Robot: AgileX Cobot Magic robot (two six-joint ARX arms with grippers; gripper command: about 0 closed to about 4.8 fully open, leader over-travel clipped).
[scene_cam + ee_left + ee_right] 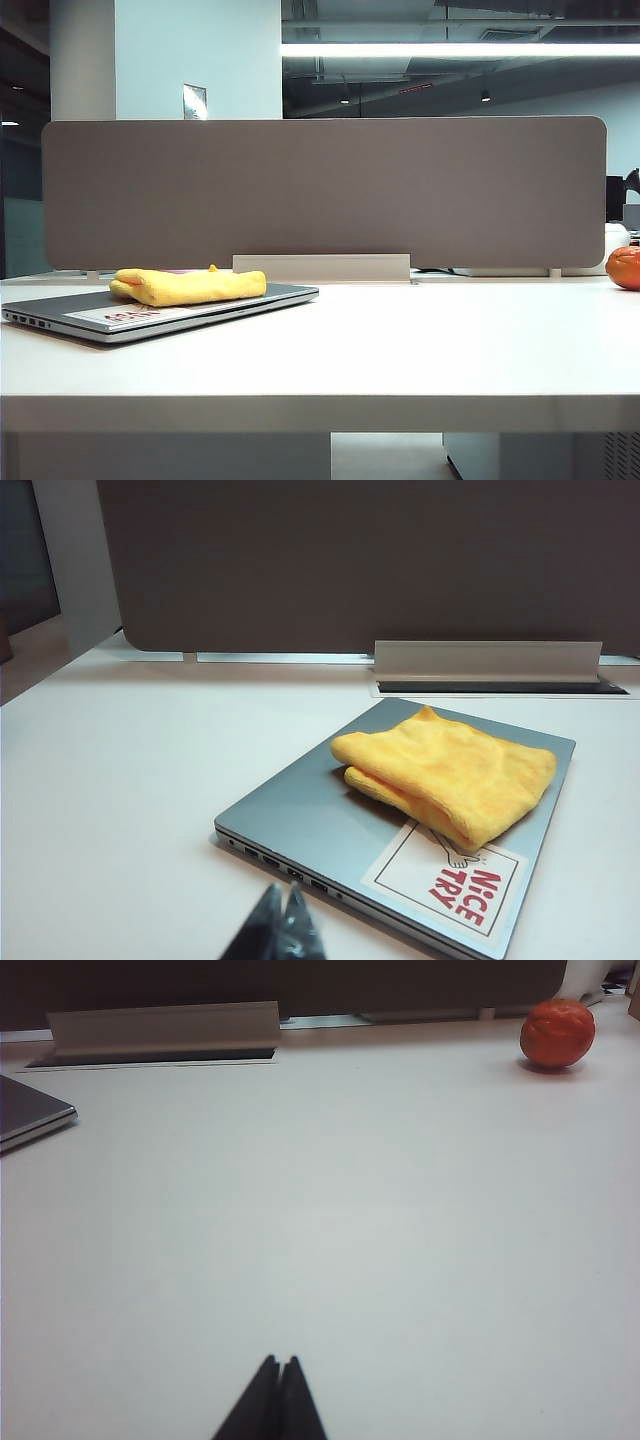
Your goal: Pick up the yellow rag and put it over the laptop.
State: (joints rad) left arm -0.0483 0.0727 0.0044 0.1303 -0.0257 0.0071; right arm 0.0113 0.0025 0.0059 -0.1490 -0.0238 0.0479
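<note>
The yellow rag (447, 775) lies folded on the closed laptop (300, 815) at the tabletop's (420, 340) left, so the placing looks done; the left end effector (282, 930), pressed together, sits near it, empty; the right end effector (277, 1400), likewise pressed together, idles well short of the orange ball (557, 1032) far right

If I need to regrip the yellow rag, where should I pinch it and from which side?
The yellow rag lies folded on the laptop. Probably come from above with the shut left gripper opened and pinch the thick folded edge nearest it, above the sticker: it bulges clear of the lid.
</note>
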